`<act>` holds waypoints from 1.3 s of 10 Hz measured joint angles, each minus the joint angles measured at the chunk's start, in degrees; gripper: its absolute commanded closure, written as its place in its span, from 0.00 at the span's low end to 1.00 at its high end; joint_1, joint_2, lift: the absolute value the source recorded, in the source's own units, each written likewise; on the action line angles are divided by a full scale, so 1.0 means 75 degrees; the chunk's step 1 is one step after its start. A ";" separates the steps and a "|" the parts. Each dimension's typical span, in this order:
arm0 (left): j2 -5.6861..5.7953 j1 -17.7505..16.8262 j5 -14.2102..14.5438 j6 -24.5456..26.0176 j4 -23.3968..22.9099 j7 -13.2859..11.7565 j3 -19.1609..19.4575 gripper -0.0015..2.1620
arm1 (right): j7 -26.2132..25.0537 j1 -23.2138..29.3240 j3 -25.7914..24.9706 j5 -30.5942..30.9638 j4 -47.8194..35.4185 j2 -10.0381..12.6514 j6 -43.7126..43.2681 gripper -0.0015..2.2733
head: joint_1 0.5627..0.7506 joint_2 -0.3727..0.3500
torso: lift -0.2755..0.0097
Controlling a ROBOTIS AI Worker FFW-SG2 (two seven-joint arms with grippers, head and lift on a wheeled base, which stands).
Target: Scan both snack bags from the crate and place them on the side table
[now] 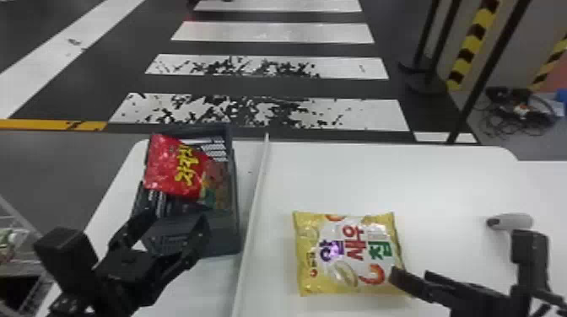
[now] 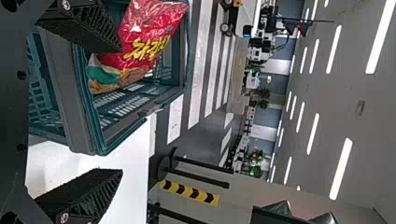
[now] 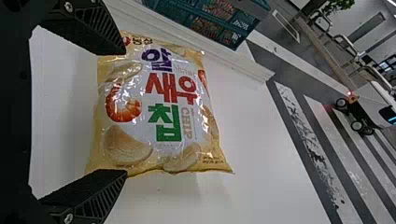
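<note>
The red snack bag leans in the dark crate, its upper part at the left rim. My left gripper stands open over the crate's near end. In the left wrist view the left gripper has a gap between its fingers, and the red bag lies beyond the upper one. The yellow shrimp-chip bag lies flat, printed face up, on the white table. My right gripper is at its near right corner; in the right wrist view the right gripper is open, facing the bag.
A raised white divider runs between the crate and the yellow bag. A pale handheld device with a dark end lies at the table's right. The red bag's colourful printed end shows inside the crate. A wire rack stands at far left.
</note>
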 measured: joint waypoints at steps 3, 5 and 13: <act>0.0012 0.0076 0.0012 0.0001 0.0022 -0.0007 -0.0019 0.04 | 0.0056 -0.0291 0.0005 -0.0025 0.0540 0.0041 0.0022 0.04 | 0.70 0.54 | 0.63; 0.0007 -0.0031 0.0020 -0.0001 0.0196 -0.0005 -0.0059 0.04 | 0.0217 -0.0607 0.0077 0.0125 0.1012 0.0070 -0.0024 0.04 | 0.70 0.54 | 0.63; -0.0044 -0.0103 0.0025 -0.0231 0.0506 -0.0017 -0.0114 0.04 | 0.0795 -0.1273 0.0102 0.0840 0.2303 0.0237 -0.0168 0.04 | 0.70 0.51 | 0.63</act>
